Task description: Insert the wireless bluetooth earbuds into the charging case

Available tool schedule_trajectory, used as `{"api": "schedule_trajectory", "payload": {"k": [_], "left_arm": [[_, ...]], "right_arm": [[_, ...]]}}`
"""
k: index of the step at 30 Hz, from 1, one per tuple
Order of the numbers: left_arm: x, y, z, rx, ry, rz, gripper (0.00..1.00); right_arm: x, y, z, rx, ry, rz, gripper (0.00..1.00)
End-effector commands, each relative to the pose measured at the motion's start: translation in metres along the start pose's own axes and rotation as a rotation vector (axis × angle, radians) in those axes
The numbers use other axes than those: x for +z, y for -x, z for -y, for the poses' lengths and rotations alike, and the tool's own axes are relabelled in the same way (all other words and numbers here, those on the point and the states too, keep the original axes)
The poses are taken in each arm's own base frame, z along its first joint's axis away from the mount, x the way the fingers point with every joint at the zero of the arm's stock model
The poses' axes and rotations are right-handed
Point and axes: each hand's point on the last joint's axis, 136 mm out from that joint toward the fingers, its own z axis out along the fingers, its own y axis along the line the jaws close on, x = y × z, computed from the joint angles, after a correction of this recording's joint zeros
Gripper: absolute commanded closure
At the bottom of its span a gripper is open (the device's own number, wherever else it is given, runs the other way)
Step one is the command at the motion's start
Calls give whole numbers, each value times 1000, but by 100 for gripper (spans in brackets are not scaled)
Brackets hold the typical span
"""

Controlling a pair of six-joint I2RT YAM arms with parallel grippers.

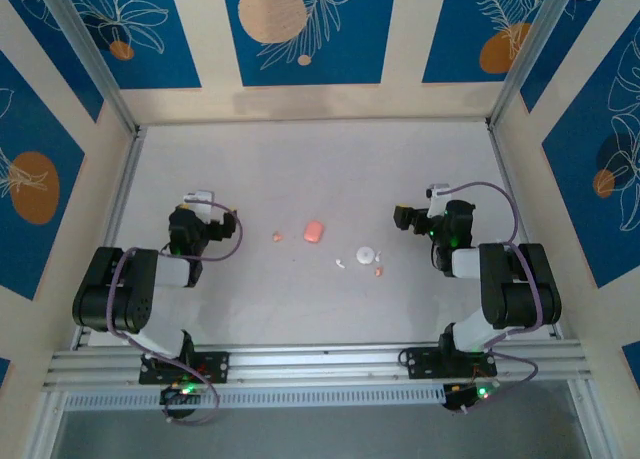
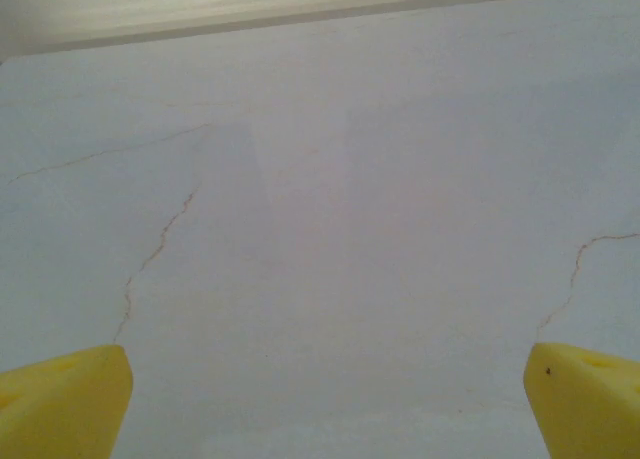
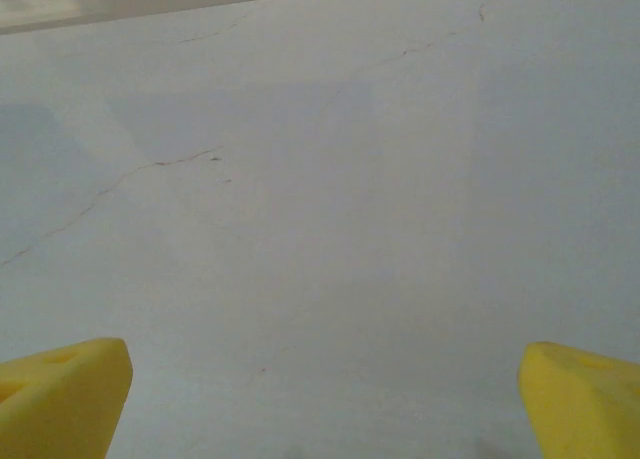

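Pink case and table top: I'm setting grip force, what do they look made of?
The small salmon-pink rounded case: likely smooth plastic, evenly coloured, too small to be sure. The white table top: matte painted or coated board, with hairline cracks.

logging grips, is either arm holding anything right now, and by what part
Nothing. The left gripper and right gripper both have open, empty jaws.

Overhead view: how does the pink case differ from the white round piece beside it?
The small salmon-pink rounded-rectangle case is pink and oblong; the white round disc is white and circular. The case lies left of the disc and farther from the near edge; the disc sits closer to the right arm. Both rest on the table, with nothing touching them.
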Motion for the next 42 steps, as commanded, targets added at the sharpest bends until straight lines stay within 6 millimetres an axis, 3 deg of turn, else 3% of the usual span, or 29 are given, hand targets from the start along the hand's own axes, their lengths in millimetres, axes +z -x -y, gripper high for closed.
{"api": "schedule_trajectory", "payload": {"k": [1,42], "left_arm": [[2,7,0,16,-16,18,0],[2,8,-4,5,6,15,0]], "right_arm": [[1,16,0,-33,-13,48,1],[-1,20,0,-34,-17,55,1]]}}
